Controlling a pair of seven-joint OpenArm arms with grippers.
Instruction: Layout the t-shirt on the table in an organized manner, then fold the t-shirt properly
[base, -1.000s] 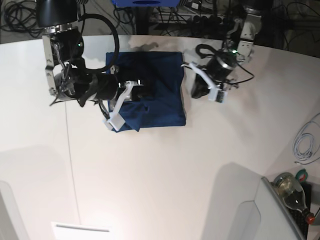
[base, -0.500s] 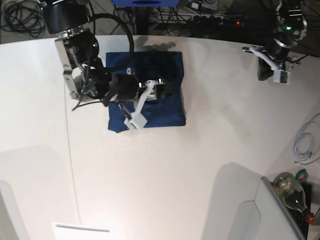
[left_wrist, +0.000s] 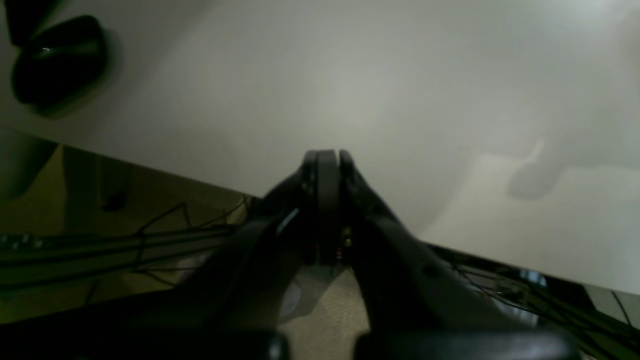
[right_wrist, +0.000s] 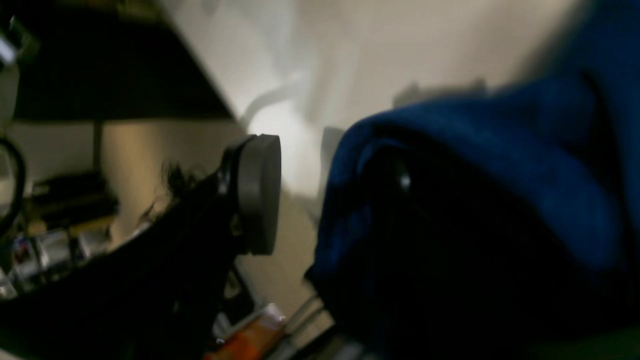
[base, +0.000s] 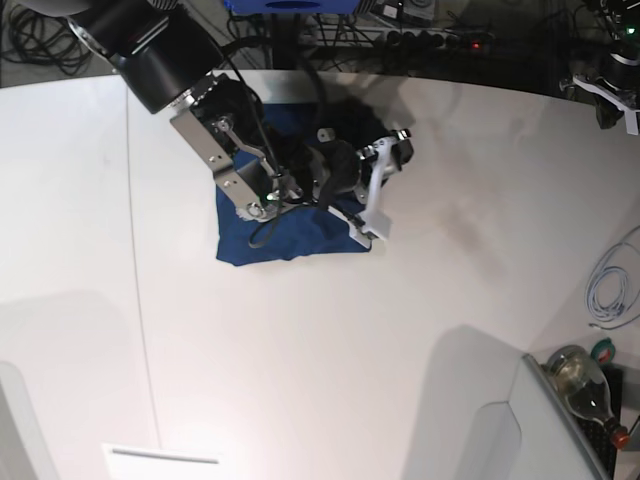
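Note:
The t-shirt (base: 262, 238) lies folded as a navy rectangle on the white table (base: 300, 350), at the back middle. My right arm stretches across it, and my right gripper (base: 384, 182) sits at its right edge. In the right wrist view my right gripper (right_wrist: 310, 200) is open. One grey pad (right_wrist: 260, 192) is bare, and a fold of the t-shirt (right_wrist: 475, 150) drapes over the other finger and hides it. My left gripper (base: 612, 92) is at the table's far back right corner. In the left wrist view my left gripper (left_wrist: 325, 162) is shut on nothing above the table (left_wrist: 350, 75) edge.
A white cable (base: 610, 285) lies at the right edge, and a bottle (base: 585, 385) stands at the lower right. A white sheet (base: 160, 458) sits at the front left. Cables hang behind the table's back edge. A black rounded object (left_wrist: 55, 60) lies on the table near my left gripper.
My right arm has swept rightward across the t-shirt from its left edge to its right edge, with the jaws wider. My left arm has drawn back to the far right corner.

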